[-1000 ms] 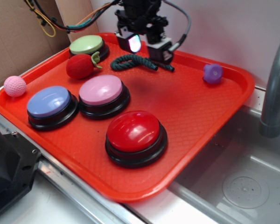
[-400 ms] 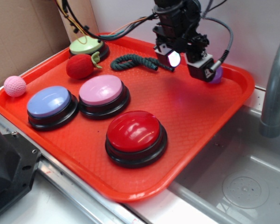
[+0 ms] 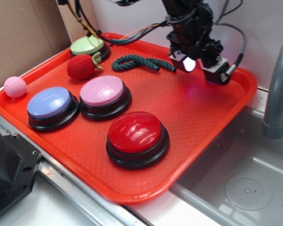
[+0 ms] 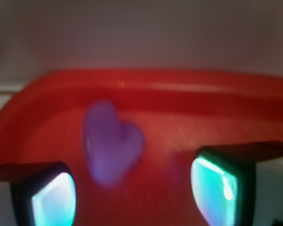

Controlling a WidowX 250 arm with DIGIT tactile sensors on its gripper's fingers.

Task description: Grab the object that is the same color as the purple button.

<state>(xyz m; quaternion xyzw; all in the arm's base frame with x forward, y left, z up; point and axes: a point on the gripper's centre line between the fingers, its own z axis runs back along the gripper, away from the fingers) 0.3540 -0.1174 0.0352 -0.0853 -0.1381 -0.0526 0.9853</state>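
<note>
A: What are we looking at, biggest thing first?

B: A wide red plastic tray (image 3: pixel 193 122) is carrying everything. On it are sitting the large round push buttons on black bases; the one with the periwinkle dome, the purple button (image 3: pixel 49 101), is lying at the near left.

A: And the arm?

B: The black gripper (image 3: pixel 203 69) is hovering over the tray's far right corner. Its jaws are standing apart, with nothing between them.

A: Where is the target?

B: The small rounded purple toy lump (image 4: pixel 111 142) is resting on the tray floor by the far rim. The wrist view is showing it between the two glowing fingertips (image 4: pixel 54 200) but nearer the left one. In the exterior view the gripper is hiding it.

A: Which step is this?

B: I am judging it as the approach, grasp not yet made. The next move is calling for a small sideways centring, a descent, then closing.

A: Any writing or labels?

B: The wrist view is blurring badly, so possibly something is escaping me, but I am reading none anywhere.
</note>
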